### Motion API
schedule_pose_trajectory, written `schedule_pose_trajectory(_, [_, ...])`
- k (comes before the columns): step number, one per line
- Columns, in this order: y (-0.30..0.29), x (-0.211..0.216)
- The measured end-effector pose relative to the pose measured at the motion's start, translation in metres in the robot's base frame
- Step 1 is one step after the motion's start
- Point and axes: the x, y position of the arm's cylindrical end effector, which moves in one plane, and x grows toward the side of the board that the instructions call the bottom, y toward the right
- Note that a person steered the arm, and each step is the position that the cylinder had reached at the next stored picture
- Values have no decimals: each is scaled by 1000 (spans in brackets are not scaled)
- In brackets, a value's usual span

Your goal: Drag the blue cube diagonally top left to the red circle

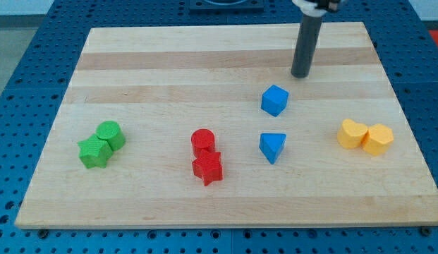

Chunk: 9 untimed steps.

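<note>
Toward the view's top right of the wooden board, my tip is seen resting on the surface, the dark rod rising straight above it; no claw is fitted, so nothing is clenched or grasped, and the tip touches no block. Just below and slightly to the view's left of the tip, apart from it, the blue cube is placed; directly beneath the cube, with a clear gap, a blue triangular block is set. Well to the view's left and lower than the cube, the red circle is found, a short red cylinder; touching its lower edge, a red star-shaped block is lodged. At the view's left, a green cylinder and a green star-shaped block are recorded in contact. At the view's right, a yellow heart-shaped block and a yellow hexagonal block are listed side by side, touching.
</note>
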Motion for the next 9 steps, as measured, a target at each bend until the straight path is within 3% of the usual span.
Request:
schedule_pose_trajectory(2, [0,80])
schedule_pose_trajectory(4, [-17,69])
schedule_pose_trajectory(6, [-104,38])
schedule_pose_trajectory(9, [-252,33])
